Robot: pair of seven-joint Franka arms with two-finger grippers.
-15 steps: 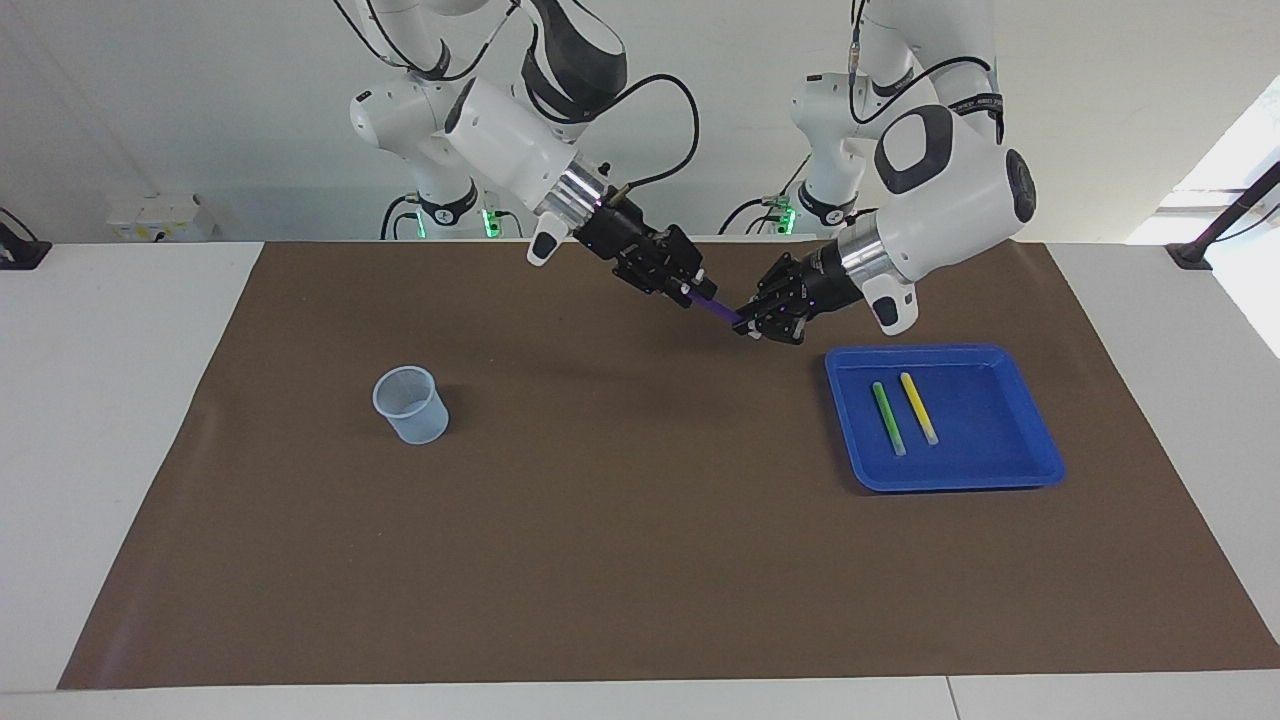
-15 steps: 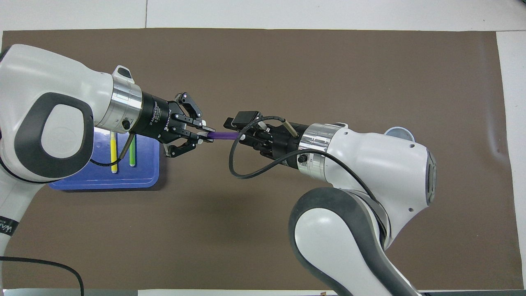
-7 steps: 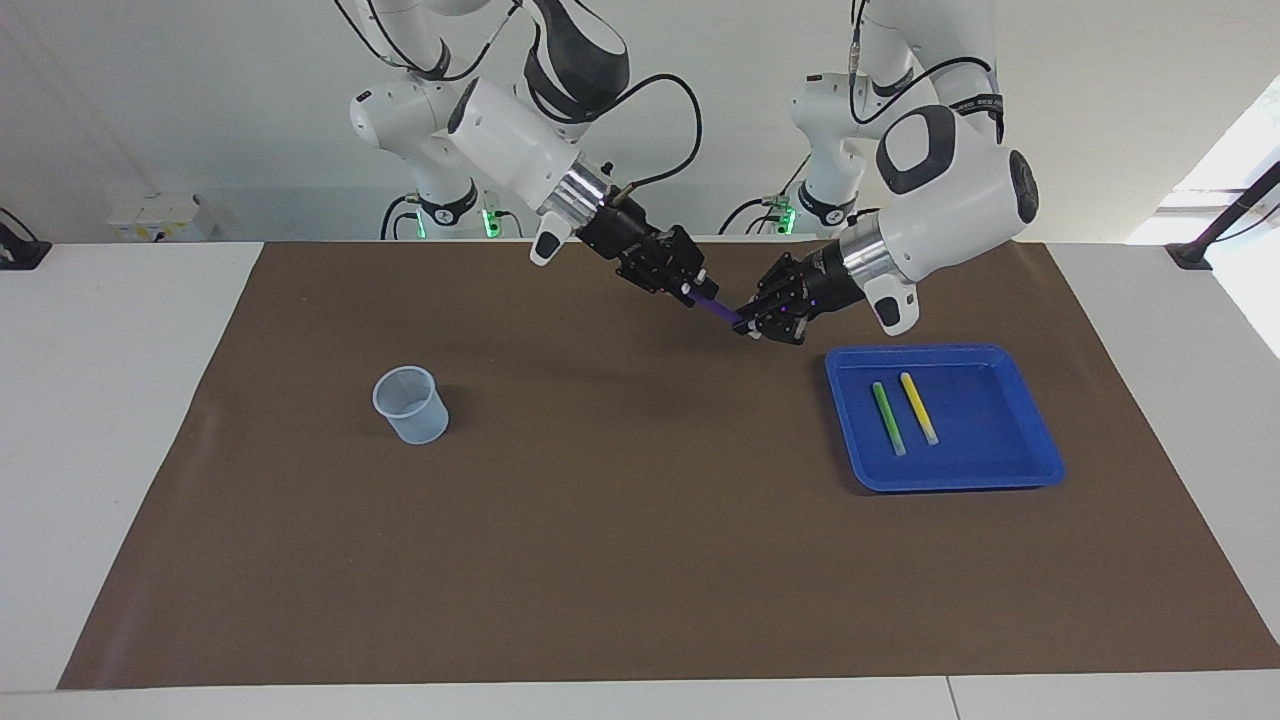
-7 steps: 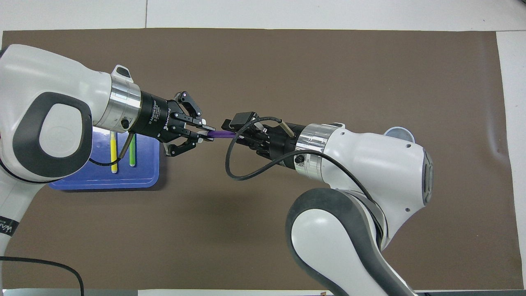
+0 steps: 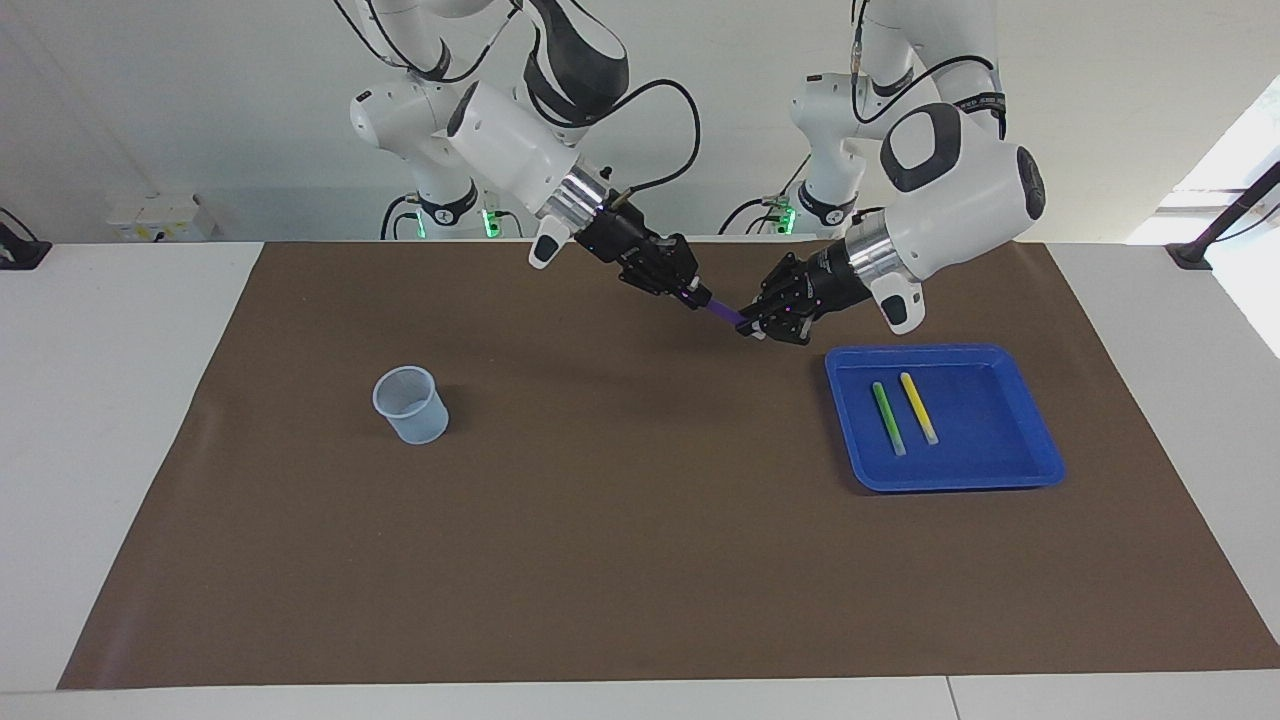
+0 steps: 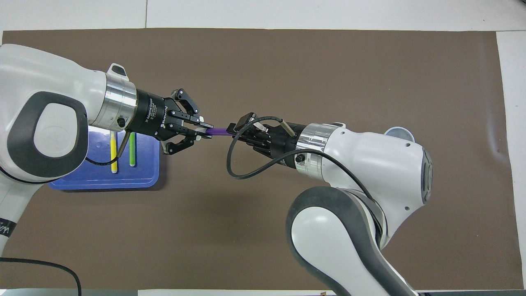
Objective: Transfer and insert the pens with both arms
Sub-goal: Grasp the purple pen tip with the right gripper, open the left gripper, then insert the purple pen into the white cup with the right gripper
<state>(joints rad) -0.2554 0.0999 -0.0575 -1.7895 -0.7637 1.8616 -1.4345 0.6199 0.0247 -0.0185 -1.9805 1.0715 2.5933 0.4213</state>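
Observation:
The purple pen (image 5: 722,312) (image 6: 218,131) hangs in the air over the brown mat, between the two grippers. My left gripper (image 5: 752,328) (image 6: 204,132) is shut on the end that points toward the blue tray. My right gripper (image 5: 697,295) (image 6: 235,132) is shut on the other end. A green pen (image 5: 887,418) (image 6: 132,150) and a yellow pen (image 5: 918,408) (image 6: 114,154) lie side by side in the blue tray (image 5: 985,440) (image 6: 141,176). The left arm partly covers both in the overhead view.
A clear plastic cup (image 5: 411,404) (image 6: 397,132) stands upright on the mat toward the right arm's end, half hidden by the right arm in the overhead view. The brown mat (image 5: 640,560) covers most of the white table.
My right gripper's fingers have closed onto the free end of the purple pen. The left gripper has kept its hold, and both hands have shifted only slightly.

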